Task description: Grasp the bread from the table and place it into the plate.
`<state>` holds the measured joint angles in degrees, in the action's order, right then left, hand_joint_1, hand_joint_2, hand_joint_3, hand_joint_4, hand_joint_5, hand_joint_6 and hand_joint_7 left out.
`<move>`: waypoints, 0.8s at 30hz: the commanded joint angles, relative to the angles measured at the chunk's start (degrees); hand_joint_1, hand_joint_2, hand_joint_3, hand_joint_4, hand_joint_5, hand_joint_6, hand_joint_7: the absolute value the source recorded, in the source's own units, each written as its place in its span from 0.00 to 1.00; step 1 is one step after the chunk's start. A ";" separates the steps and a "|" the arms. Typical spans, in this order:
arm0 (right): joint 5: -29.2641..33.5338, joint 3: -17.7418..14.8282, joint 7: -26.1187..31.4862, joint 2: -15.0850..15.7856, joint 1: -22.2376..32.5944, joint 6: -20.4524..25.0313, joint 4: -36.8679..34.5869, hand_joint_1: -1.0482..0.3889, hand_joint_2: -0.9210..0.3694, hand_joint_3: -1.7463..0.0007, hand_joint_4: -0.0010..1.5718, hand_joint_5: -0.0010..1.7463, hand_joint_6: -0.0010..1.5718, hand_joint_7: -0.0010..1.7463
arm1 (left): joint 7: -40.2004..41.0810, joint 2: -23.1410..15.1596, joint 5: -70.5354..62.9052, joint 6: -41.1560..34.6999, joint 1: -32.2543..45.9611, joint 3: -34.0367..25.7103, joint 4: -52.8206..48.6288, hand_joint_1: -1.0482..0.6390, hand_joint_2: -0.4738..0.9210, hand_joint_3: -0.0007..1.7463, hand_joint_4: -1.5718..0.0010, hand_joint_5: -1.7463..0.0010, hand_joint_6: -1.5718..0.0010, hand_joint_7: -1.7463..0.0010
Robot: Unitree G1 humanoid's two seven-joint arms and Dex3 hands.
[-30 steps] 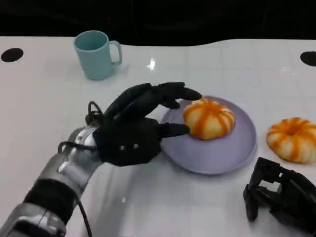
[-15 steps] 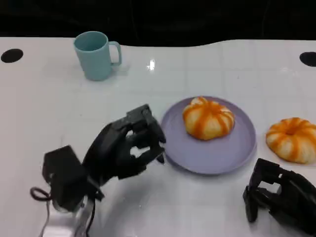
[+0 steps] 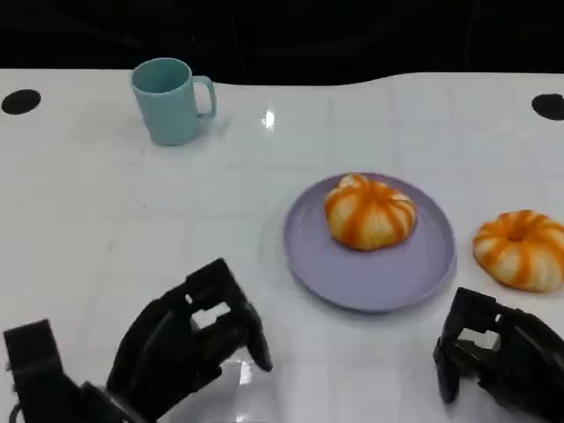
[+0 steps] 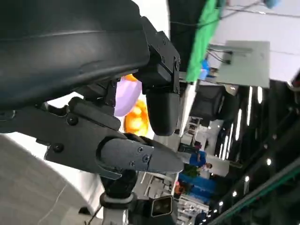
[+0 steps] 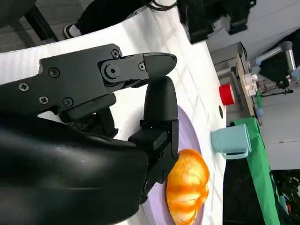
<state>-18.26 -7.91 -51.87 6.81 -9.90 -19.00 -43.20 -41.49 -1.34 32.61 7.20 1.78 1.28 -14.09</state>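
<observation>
A round orange-striped bread [image 3: 370, 211] lies on the purple plate [image 3: 388, 280] at the middle of the table. A second bread of the same kind [image 3: 520, 249] sits on the white table right of the plate. My left hand [image 3: 189, 348] hovers at the lower left, well short of the plate, fingers loosely bent and apart, holding nothing. My right hand [image 3: 498, 357] rests at the lower right, just in front of the second bread, also holding nothing. The right wrist view shows my right hand [image 5: 108, 117] with the plate [image 5: 183, 136] and its bread [image 5: 187, 187] beyond the fingers.
A teal mug [image 3: 167, 97] stands at the far left of the table, also seen as the mug [image 5: 232, 139] in the right wrist view. Black round marks sit at both far corners. The dark far table edge runs along the top.
My left hand has moved away from the bread on the plate and pulled back toward the lower left, its fingers bending in. The right hand has stayed put.
</observation>
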 commanded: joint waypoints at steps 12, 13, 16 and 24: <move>-0.03 0.08 0.09 0.76 1.79 0.71 2.73 0.30 0.00 0.88 0.46 1.00 0.40 0.93 | -1.99 0.36 4.61 -11.16 5.06 -3.74 4.78 0.46 0.94 0.02 0.70 0.00 0.76 0.03; -0.03 0.08 0.10 0.76 1.81 0.74 2.77 0.30 0.00 0.88 0.46 1.00 0.40 0.93 | -2.02 0.42 4.54 -11.27 5.07 -3.83 4.84 0.46 0.94 0.02 0.70 0.00 0.76 0.03; -0.02 0.09 0.12 0.76 1.84 0.80 2.85 0.30 0.00 0.88 0.46 1.00 0.40 0.94 | -2.13 0.60 4.34 -11.50 5.09 -4.07 4.95 0.46 0.94 0.02 0.70 0.00 0.76 0.03; -0.02 0.09 0.14 0.76 1.86 0.83 2.90 0.30 0.00 0.88 0.46 1.00 0.39 0.94 | -2.34 0.86 4.04 -11.76 5.07 -4.43 5.02 0.46 0.94 0.02 0.70 0.00 0.76 0.02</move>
<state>-17.95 -7.76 -51.65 6.80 -8.55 -18.43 -41.03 -43.22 -0.10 36.93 -4.35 6.45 -2.59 -9.99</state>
